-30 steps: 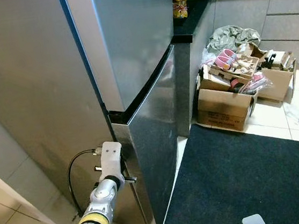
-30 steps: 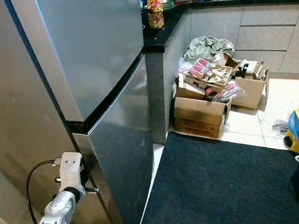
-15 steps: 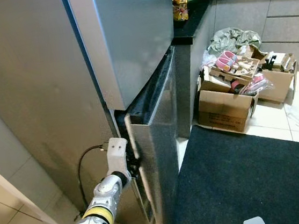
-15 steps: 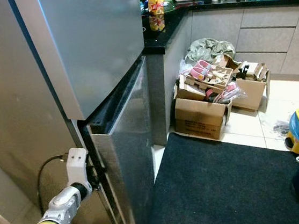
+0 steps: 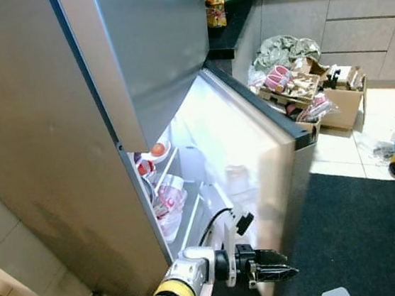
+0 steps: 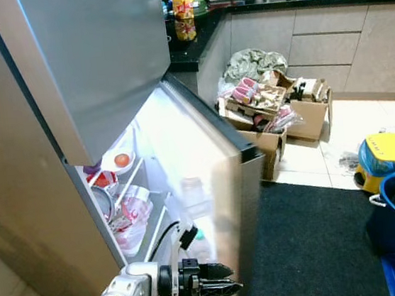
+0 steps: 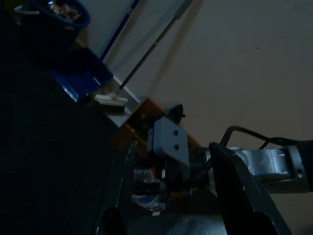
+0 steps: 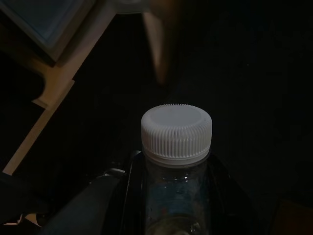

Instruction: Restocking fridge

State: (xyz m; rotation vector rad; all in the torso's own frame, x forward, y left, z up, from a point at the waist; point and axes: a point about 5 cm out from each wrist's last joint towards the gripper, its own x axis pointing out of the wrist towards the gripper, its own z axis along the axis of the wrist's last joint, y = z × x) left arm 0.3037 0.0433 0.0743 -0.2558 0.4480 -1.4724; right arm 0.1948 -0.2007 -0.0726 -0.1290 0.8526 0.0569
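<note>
The fridge (image 5: 53, 136) stands up and to the left of the left claw (image 5: 272, 274), its lower door (image 5: 256, 163) swung wide just above that claw and the lit shelves (image 6: 128, 199) of food lying back past the claw's wrist. The left claw sits low by the door's free edge, its two black fingers (image 6: 217, 288) slightly parted with nothing between them, pointing away from the shelves towards the dark mat (image 6: 315, 242).

The task's bottle (image 8: 177, 147) is upright in the right claw (image 8: 168, 196), white cap (image 8: 177, 133) up, fingers closed either side of its neck. So the right arm carries the stock, and the open compartment probably lies left of it.
</note>
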